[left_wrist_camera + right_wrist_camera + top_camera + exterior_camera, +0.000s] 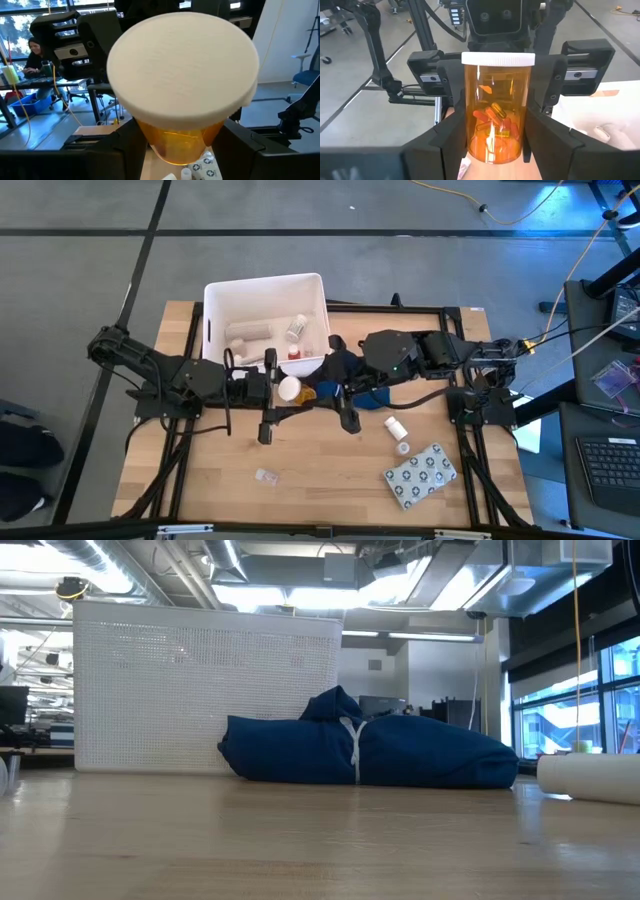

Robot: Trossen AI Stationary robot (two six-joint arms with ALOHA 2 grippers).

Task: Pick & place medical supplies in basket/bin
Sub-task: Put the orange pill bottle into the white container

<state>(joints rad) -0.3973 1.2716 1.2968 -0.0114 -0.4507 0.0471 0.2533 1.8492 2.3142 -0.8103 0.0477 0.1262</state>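
Observation:
The orange pill bottle (303, 391) with its white cap (289, 388) hangs in the air between the two arms, just in front of the white tub (215, 300). My left gripper (277, 391) comes at it from the table's left and my right gripper (326, 393) from the right, and both are shut on it. In the right wrist view the bottle (496, 115) shows orange capsules inside. The tub holds a gauze roll (248, 332) and vials (297, 328). A blister pack (420, 475) and a white vial (395, 423) lie on the table. My left gripper pinches the bottle's body just behind the cap (470, 75) between its two fingers (546, 87), level, from the table's left, fingers across the bottle. The cap (182, 70) faces up, leaning toward its wrist. The bottle is held tilted, cap up, lifted clear. My right gripper pinches the bottle's lower body, near its base (492, 147), between its two fingers (451, 142). It comes level from the table's right, fingers across the bottle. The bottle is clear of the table.
A dark blue cloth (352, 376) lies bunched beside the tub's right near corner, under the right arm; the low view shows it (400, 755) in front of the tub (200, 690). A small clear item (265, 476) and a small white piece (403, 447) lie on the near table.

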